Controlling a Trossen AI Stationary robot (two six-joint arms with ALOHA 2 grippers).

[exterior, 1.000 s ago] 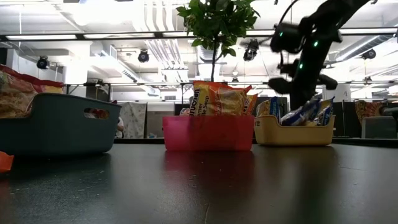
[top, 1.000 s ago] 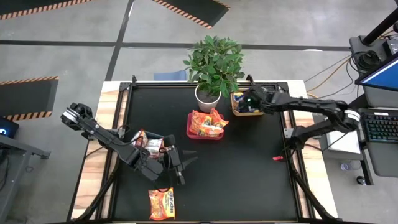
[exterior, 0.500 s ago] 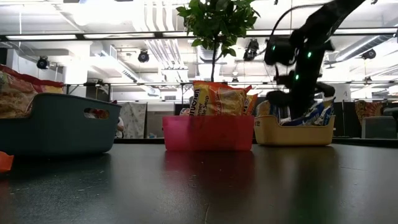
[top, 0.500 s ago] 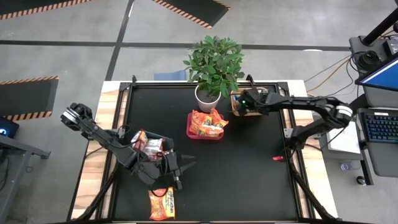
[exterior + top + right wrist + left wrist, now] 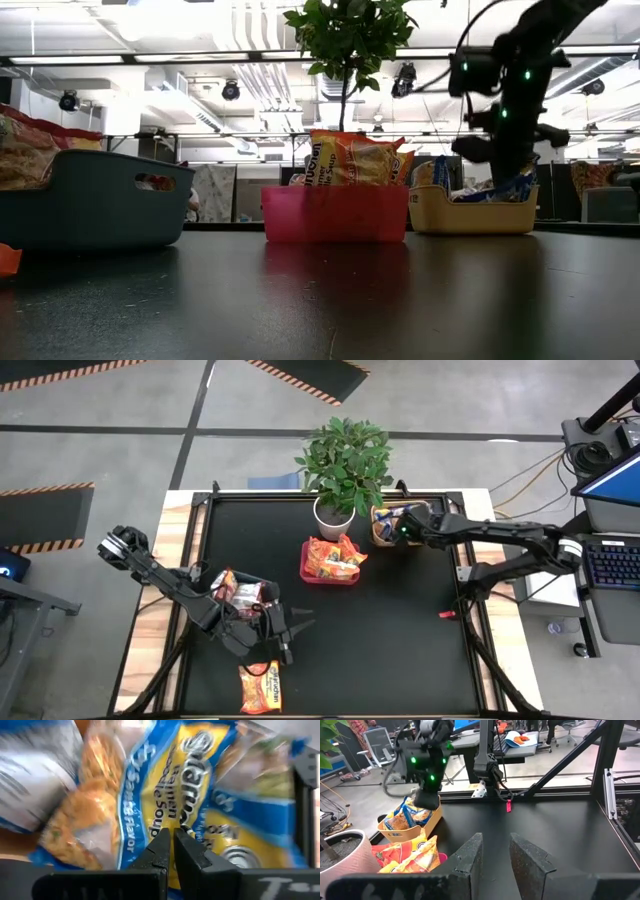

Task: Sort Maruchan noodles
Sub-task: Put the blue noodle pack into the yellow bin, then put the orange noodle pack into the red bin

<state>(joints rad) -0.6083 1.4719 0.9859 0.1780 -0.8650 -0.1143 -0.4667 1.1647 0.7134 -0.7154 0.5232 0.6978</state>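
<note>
Blue-and-yellow Maruchan noodles packets [image 5: 200, 795] lie in the yellow bin [image 5: 385, 540] at the far right. My right gripper [image 5: 172, 834] hangs shut right over them [image 5: 505, 170]. Orange packets [image 5: 330, 557] stand in the red bin [image 5: 335, 215]. More packets fill the grey-blue bin [image 5: 243, 596] at the near left. One orange packet [image 5: 260, 687] lies flat on the table by the near edge. My left gripper [image 5: 495, 842] hovers beside the grey-blue bin [image 5: 298, 623], pointing nearly level across the table, open a little with nothing between its fingers. My right gripper comes from above at a slant, its shut fingertips [image 5: 162, 842] right at the printed face of a blue-and-yellow packet [image 5: 150, 805] lying in the yellow bin. I cannot tell whether they touch it.
A potted plant [image 5: 342, 465] stands at the far edge behind the red bin. A small red thing [image 5: 446, 614] lies near the right edge. Bare black tabletop [image 5: 390, 650] stretches over the near right.
My right gripper has shifted about over the yellow bin and sunk toward the packets in it, tipping a little more downward, still shut.
</note>
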